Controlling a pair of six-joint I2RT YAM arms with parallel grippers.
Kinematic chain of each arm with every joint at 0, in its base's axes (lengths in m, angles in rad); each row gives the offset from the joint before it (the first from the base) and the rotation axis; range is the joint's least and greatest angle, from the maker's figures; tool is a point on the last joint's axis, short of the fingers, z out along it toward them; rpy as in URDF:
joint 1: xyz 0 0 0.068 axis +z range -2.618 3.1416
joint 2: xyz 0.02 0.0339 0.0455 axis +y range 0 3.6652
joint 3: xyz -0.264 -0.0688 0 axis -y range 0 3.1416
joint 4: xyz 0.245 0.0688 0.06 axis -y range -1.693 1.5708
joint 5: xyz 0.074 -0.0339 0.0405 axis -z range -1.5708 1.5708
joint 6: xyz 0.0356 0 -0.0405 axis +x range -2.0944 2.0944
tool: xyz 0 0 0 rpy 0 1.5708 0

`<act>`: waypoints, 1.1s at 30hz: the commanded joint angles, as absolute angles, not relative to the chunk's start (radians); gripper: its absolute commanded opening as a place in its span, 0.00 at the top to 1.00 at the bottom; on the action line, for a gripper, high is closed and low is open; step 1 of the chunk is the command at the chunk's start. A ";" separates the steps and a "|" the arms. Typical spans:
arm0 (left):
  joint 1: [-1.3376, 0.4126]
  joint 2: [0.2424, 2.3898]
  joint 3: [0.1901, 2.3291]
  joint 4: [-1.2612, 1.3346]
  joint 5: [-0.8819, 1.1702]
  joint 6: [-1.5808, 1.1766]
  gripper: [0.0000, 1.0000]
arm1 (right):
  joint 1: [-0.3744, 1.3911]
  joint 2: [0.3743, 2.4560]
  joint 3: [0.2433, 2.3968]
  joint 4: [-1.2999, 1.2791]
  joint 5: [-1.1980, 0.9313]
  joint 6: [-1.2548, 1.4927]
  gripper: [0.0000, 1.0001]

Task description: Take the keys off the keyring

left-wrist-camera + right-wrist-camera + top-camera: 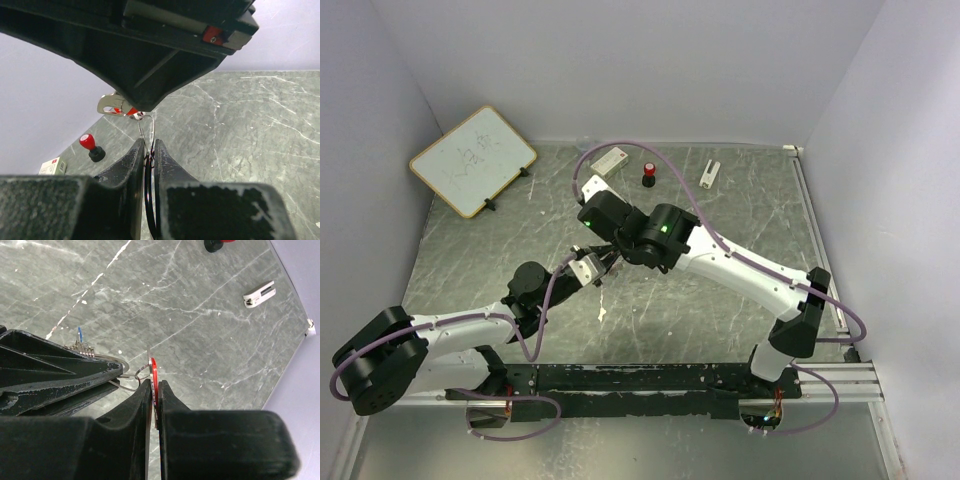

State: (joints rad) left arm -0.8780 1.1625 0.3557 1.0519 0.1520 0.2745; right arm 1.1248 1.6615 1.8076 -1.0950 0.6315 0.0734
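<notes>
Pale walls enclose a grey, marble-patterned bench (740, 200), where two robot arms reach in from the near edge and meet above the middle, well clear of the surface. The left claw (149, 146) has its fingers pressed together on the thin wire of the keyring (146, 131), holding it up in the air. The right claw (154, 385) faces it, clamped on the flat red-headed key (154, 371), which is threaded on the ring just beside the left fingertips. A blue-headed key (79, 334) and some silvery keys (84, 349) show behind the left claw and seem to hang from the same ring. Far back on the bench stand a small whiteboard (472, 160) and a black object with a red top (648, 177), well apart from the work. The step in hand looks to be working the red key off the ring. The next move likely calls for a steady left grip while the right claw turns and slides the key along the coil to its split end, without bending the wire.
</notes>
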 commanded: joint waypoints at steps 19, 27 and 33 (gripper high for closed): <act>-0.890 1.127 0.435 1.048 0.295 0.318 0.93 | 1.107 1.591 1.752 -0.977 0.516 -0.016 0.95; -0.890 1.124 0.484 1.045 0.302 0.343 0.93 | 1.103 1.535 1.701 -0.934 0.376 -0.045 0.95; -0.890 1.142 0.508 1.051 0.322 0.344 0.93 | 1.103 1.496 1.650 -0.889 0.237 -0.079 0.94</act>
